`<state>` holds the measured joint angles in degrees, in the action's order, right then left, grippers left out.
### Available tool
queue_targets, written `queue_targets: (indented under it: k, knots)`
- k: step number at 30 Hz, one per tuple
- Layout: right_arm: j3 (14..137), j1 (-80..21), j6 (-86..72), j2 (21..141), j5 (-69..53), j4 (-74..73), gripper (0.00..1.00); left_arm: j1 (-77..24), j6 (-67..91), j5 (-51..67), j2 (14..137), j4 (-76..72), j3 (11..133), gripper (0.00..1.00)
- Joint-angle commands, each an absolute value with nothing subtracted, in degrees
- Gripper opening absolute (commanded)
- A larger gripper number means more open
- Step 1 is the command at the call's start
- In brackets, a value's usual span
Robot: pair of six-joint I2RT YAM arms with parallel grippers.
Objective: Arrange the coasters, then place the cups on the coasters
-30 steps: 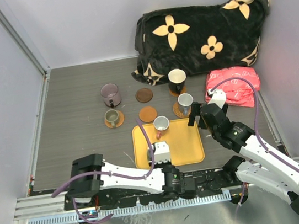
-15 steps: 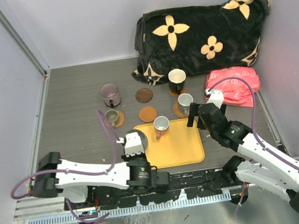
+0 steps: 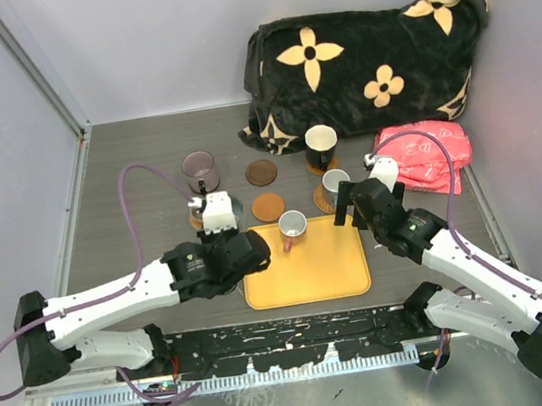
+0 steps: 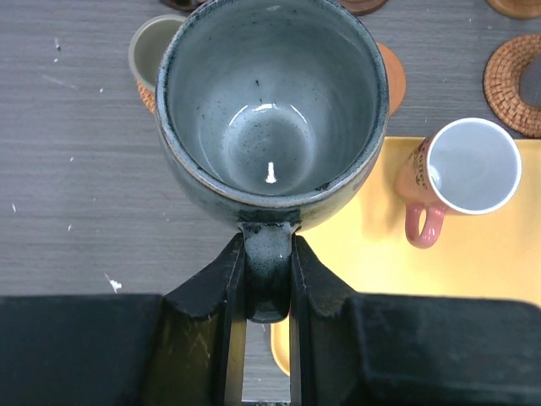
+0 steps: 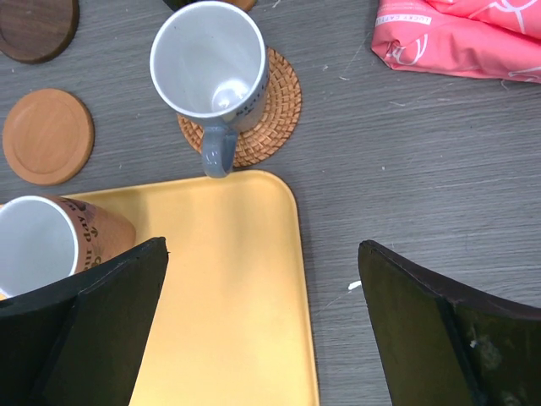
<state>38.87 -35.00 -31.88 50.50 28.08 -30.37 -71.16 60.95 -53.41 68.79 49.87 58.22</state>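
My left gripper (image 4: 269, 283) is shut on the handle of a grey cup (image 4: 270, 93), holding it upright above the table just left of the tray; in the top view this gripper (image 3: 234, 226) sits between the olive cup (image 4: 150, 49) on its coaster and an orange-brown coaster (image 3: 269, 206). A dark brown coaster (image 3: 262, 172) lies bare behind it. A purple cup (image 3: 200, 171), a black cup (image 3: 321, 145) and a second grey cup (image 5: 211, 63) on a wicker coaster (image 5: 275, 110) stand further back. A white cup with a pink handle (image 4: 469, 169) stands on the tray. My right gripper (image 5: 262, 254) hangs open over the tray's right edge.
The yellow tray (image 3: 320, 267) lies at the front middle. A black blanket with tan flowers (image 3: 362, 59) fills the back right corner, and a pink packet (image 3: 426, 156) lies in front of it. Grey walls close in both sides.
My left arm has swung from the tray's near edge out to the left and toward the back, carrying the grey cup. The right gripper has barely moved and stays open.
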Motion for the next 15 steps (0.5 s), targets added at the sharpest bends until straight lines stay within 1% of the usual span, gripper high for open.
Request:
queue_targets:
  k: [1, 6, 15]
  knots:
    - [43.32, -34.66, -33.45, 52.11, 29.53, -31.29, 1.00, -65.28, 44.46, -49.99, 72.00, 35.18, 63.45, 0.00]
    - [45.30, -34.72, -33.86, 54.23, 30.43, -32.76, 1.00, -57.55, 37.29, -40.40, 76.79, 26.91, 64.53, 0.00]
    - [46.02, -34.70, -34.20, 57.35, 31.29, -32.67, 1.00, -48.18, 28.75, -32.75, 87.40, 17.75, 70.73, 0.00]
